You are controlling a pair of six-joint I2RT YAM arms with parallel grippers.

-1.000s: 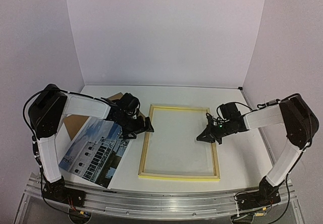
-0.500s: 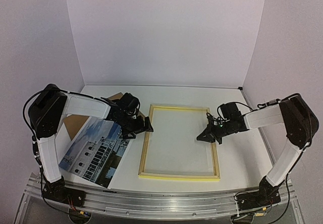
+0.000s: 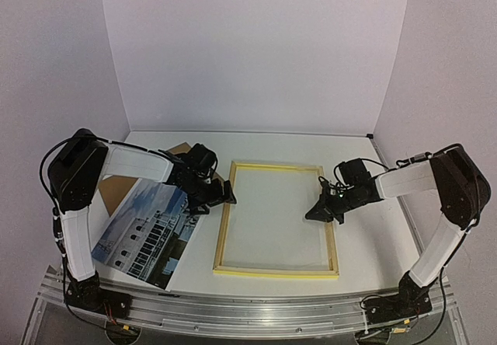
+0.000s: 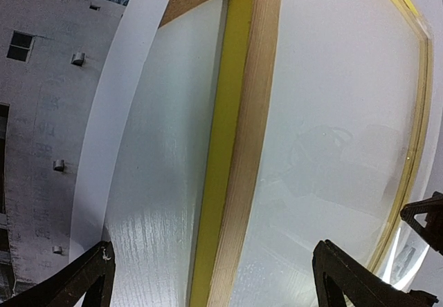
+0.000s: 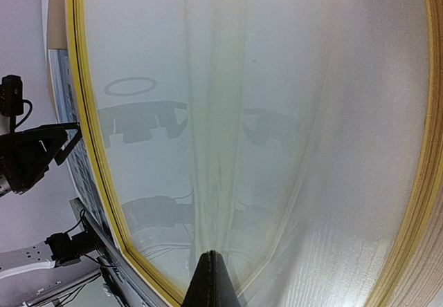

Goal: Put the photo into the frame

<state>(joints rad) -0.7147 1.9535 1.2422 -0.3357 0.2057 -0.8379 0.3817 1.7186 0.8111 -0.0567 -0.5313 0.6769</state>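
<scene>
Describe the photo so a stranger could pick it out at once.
Start at the white table, then its left side, beside the yellow-bordered frame. The photo lies there; unlike the plain brown board next to it, it shows a white windowed building.

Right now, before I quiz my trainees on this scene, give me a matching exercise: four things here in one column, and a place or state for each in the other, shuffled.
Things:
1. photo
2. frame
3. backing board
4. left gripper

Places or states:
A. yellow-edged, lying mid-table
B. open, astride the frame's left rail
C. plain brown, showing beyond the photo
D. building print, lying left of the frame

Pairs: 1-D, 2-A, 3-C, 4-B.
</scene>
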